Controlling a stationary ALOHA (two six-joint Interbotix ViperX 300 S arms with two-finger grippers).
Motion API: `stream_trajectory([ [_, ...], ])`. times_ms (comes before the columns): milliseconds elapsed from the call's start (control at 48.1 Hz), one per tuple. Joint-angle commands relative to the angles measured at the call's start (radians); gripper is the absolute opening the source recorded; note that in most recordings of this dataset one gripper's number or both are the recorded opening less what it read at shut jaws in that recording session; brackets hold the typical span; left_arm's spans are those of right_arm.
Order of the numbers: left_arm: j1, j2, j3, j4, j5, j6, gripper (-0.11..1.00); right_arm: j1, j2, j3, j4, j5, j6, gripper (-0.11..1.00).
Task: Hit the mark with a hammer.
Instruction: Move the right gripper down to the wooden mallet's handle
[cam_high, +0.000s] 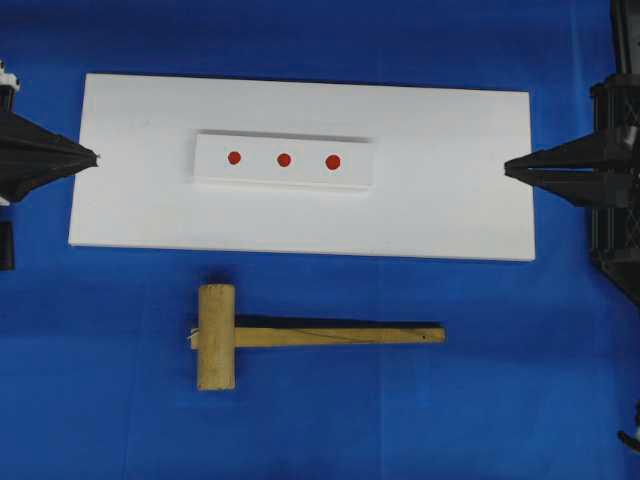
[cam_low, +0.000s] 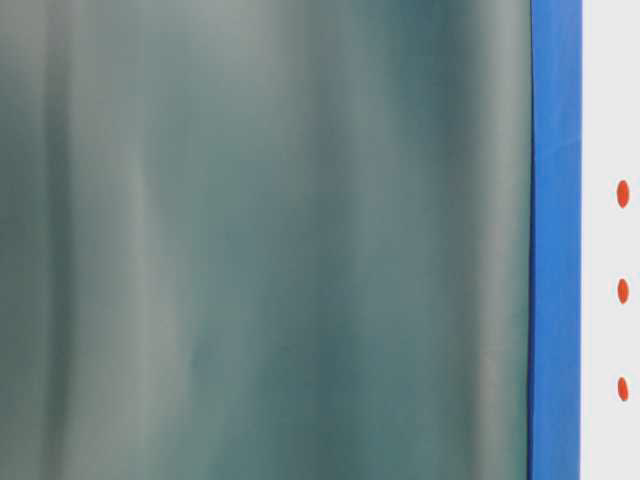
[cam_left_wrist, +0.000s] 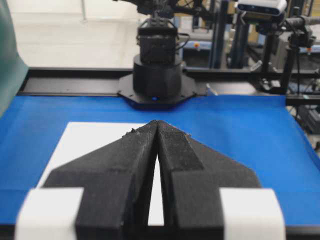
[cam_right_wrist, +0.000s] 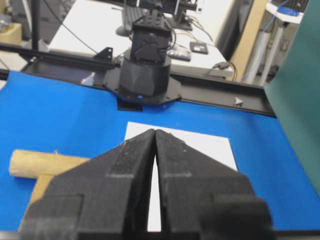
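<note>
The mark (cam_high: 333, 162) is the rightmost of three red dots in the overhead view and slightly the largest; it sits on a raised white strip (cam_high: 285, 182) near the strip's right end. The two smaller dots (cam_high: 284, 160) lie to its left in a single row. The strip rests on a wide white board (cam_high: 300, 220), roughly at its middle, and the board lies flat on a blue table cover (cam_high: 520, 380). The hammer (cam_high: 300, 336) lies on the blue cover just in front of the board's near edge, apart from it (head at the left, handle running right, parallel to that edge); nothing touches it. The left gripper (cam_high: 95, 157) hangs at the board's left edge with its tips pressed together, and the left wrist view confirms the fingers (cam_left_wrist: 172, 145) meet at a point with nothing between them. The right gripper (cam_high: 507, 167) hangs at the board's right edge, likewise drawn closed and empty; the right wrist view shows its fingers (cam_right_wrist: 142, 150) meeting, with the hammer head visible at lower left. The table-level view is mostly blocked by a blurred green surface (cam_low: 260, 240).
</note>
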Motion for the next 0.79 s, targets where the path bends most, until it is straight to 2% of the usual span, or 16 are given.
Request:
stream_trajectory([
  [0,0.002,0.008,-0.012,-0.015,-0.002,-0.006,0.0,0.018,0.023,-0.038,0.0,-0.003,0.005,0.0],
  [125,0.002,0.008,-0.012,-0.015,-0.002,-0.006,0.0,0.084,0.066,-0.075,0.0,0.043,0.021,-0.06],
  [395,0.006,0.008,-0.011,-0.015,0.003,-0.003,0.0,0.186,0.207,-0.133,0.003,0.054,0.098,-0.06],
  [499,0.006,0.008,-0.011,-0.015,0.005,0.0,0.0,0.204,0.29,-0.149,0.005,0.035,0.141,0.0],
  [582,0.006,0.008,-0.011,-0.015,0.006,0.003,0.0,0.213,0.362,-0.163,0.005,0.009,0.178,0.13],
  [644,0.011,0.008,-0.009,-0.015,0.006,0.005,0.0,0.221,0.422,-0.178,0.005,-0.002,0.201,0.28],
  [769,0.026,0.009,-0.009,-0.015,0.005,0.003,0.0,0.239,0.568,-0.232,0.012,-0.012,0.239,0.67],
])
